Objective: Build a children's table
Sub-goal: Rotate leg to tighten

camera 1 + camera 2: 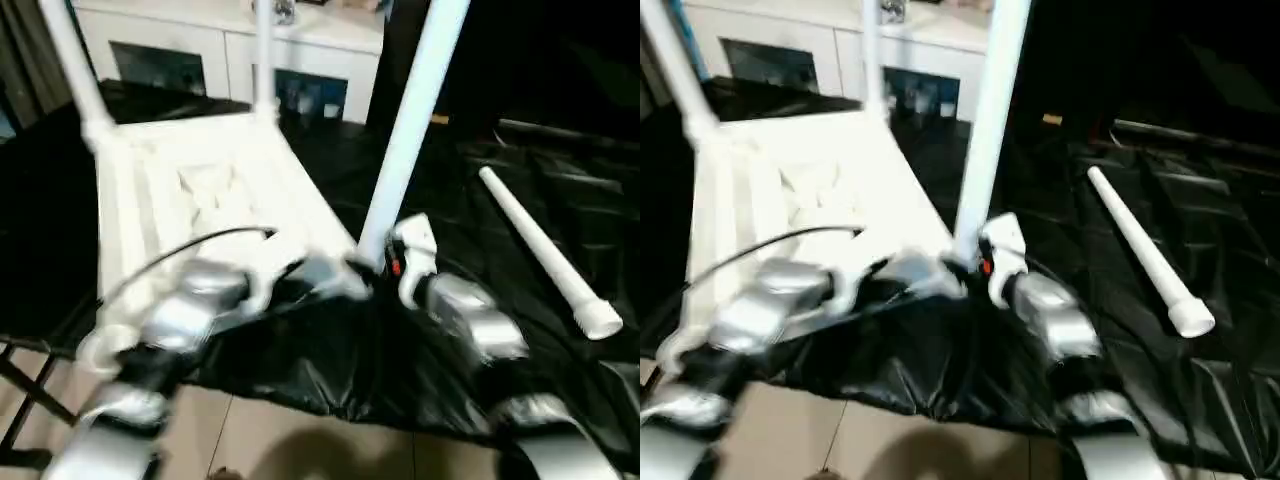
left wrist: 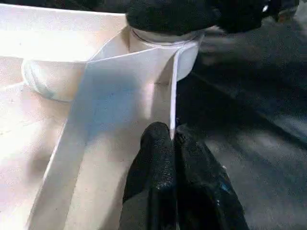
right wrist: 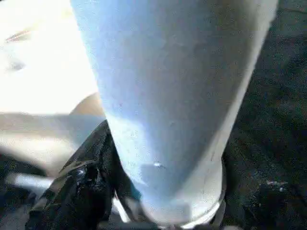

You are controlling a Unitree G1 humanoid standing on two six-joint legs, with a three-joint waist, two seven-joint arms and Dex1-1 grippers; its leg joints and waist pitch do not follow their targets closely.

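Left eye view: the table top point(image 1: 200, 190) lies upside down on the black-covered surface point(image 1: 470, 200), ribbed underside up. Two legs already stand in its far corners, and a third leg point(image 1: 410, 120) rises from the near corner socket, its long axis close to vertical and tipped a little away to the right. The right hand point(image 1: 385, 262) sits at the foot of this leg, just where it enters the socket; the left hand point(image 1: 335, 280) reaches in from the other side, touching the same corner. The fourth leg point(image 1: 545, 250) lies loose on the black sheet, well off to the right of the right hand and plainly nearer that arm, its long axis running diagonally away.

Right eye view: the same layout, with the upright leg directly above the right hand.

Left wrist view: the left hand's fingers point(image 2: 158, 158) are pressed together on the thin rim wall of the table top, the corner socket point(image 2: 163, 45) straight ahead.

Right wrist view: the right hand's fingers point(image 3: 86, 177) wrap the base of the upright leg, clamped on it just above the socket. Seating it likely calls for screwing it in, turning the leg about its long axis.
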